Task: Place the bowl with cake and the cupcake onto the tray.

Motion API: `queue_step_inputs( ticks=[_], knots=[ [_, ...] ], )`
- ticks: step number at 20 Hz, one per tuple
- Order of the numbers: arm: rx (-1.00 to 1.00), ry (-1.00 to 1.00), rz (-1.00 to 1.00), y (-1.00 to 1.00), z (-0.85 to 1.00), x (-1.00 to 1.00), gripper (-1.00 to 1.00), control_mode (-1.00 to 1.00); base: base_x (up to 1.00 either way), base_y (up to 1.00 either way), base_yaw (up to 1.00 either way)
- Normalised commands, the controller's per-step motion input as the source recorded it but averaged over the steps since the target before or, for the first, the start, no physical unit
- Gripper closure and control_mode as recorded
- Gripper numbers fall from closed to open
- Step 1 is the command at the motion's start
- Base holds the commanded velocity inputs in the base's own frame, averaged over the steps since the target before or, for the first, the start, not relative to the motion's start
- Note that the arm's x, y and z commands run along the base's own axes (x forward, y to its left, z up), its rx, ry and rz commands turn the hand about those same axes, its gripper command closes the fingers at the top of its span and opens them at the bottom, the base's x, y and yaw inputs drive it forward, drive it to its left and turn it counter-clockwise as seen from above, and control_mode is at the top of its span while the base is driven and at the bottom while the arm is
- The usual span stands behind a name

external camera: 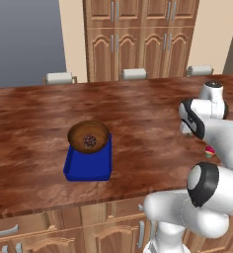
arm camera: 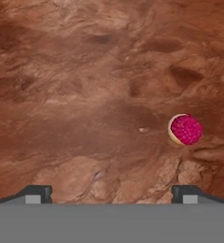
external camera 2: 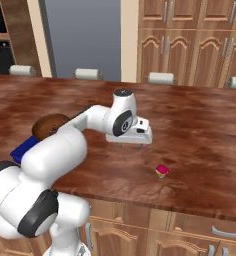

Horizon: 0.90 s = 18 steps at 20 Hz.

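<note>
Hand view has the cupcake (arm camera: 185,129) at right of centre, off-line from the released gripper (arm camera: 111,192); descending straight could miss or topple it.

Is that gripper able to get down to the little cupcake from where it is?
Probably yes. The gripper hangs open above bare counter, and the cupcake stands alone a little to one side, with nothing around it. It would need to shift over first.
</note>
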Motion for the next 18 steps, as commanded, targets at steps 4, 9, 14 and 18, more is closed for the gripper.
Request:
queue_step_inputs(
  ticks=[4, 9, 14, 18],
  knots=[
    [0.06, 0.02, -0.03, -0.44, -0.01, 0.0, -1.0, -1.0, 0.0, 0.0, 0.0],
    [0.06, 0.01, -0.04, -0.36, -0.06, 0.0, -1.0, -1.0, 0.0, 0.0, 0.0],
    [0.01, 0.01, -0.06, -0.29, -0.11, 0.0, -1.0, -1.0, 0.0, 0.0, 0.0],
    [0.0, 0.0, -0.05, -0.29, -0.2, 0.0, -1.0, -1.0, 0.0, 0.0, 0.0]
  ],
)
